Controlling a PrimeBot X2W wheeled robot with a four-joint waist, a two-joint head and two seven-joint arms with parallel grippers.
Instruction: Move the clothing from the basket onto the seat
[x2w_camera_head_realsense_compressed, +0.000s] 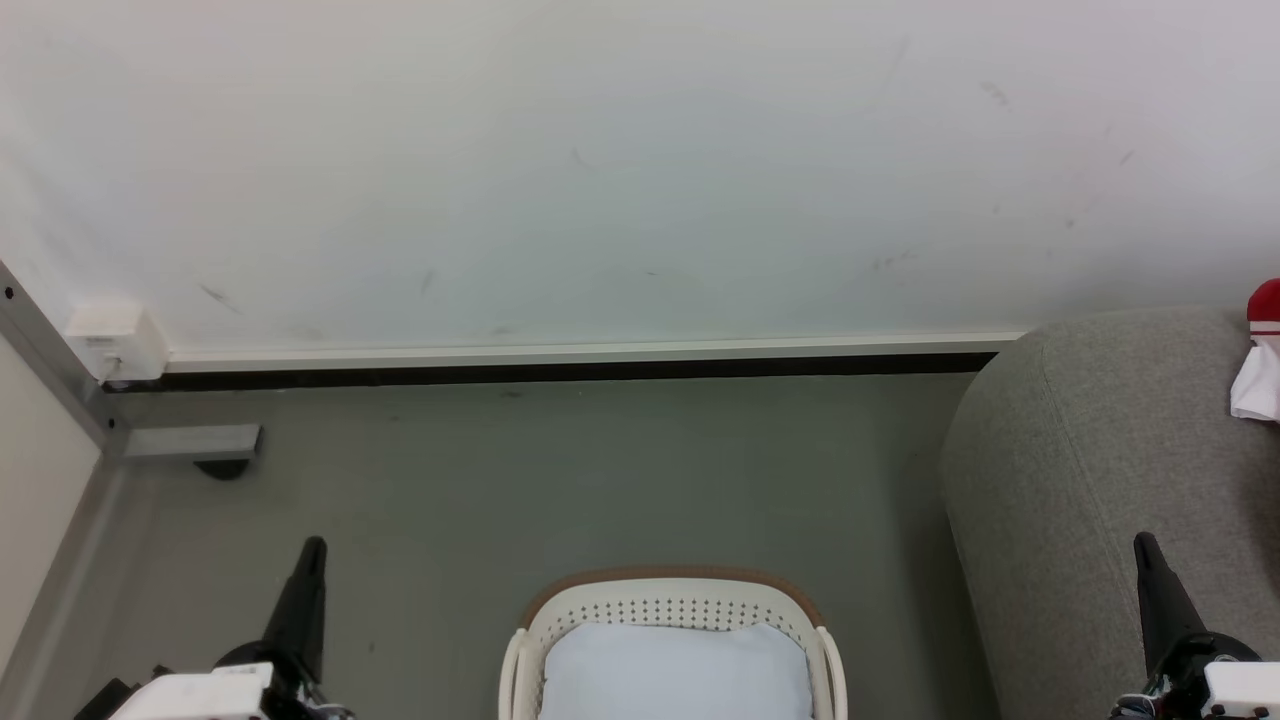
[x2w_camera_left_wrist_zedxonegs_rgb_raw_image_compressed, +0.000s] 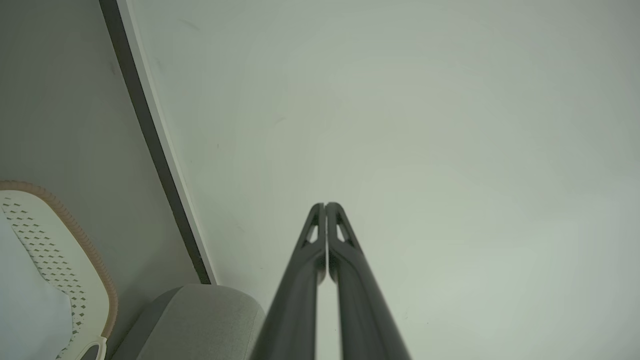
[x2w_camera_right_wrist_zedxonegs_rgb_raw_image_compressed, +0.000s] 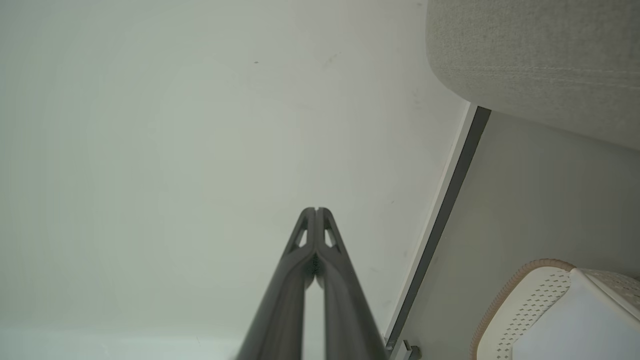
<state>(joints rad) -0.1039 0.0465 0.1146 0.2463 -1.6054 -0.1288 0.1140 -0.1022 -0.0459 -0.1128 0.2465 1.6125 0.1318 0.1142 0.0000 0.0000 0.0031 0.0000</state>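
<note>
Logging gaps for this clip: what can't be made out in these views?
- clothing: head view, cut by the right edge. A red and white bit lies on the seat; the rest, and how many pieces, unknown.
- basket: head view, the bottom edge cuts off its near part. Whether the pale surface inside is cloth or its bottom is unclear.
- seat: head view, cut by the right and bottom edges; the wrist views catch a corner.

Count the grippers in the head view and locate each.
2: the left gripper, shut, lower left, above the floor; the right gripper, shut, lower right, in front of the seat.
</note>
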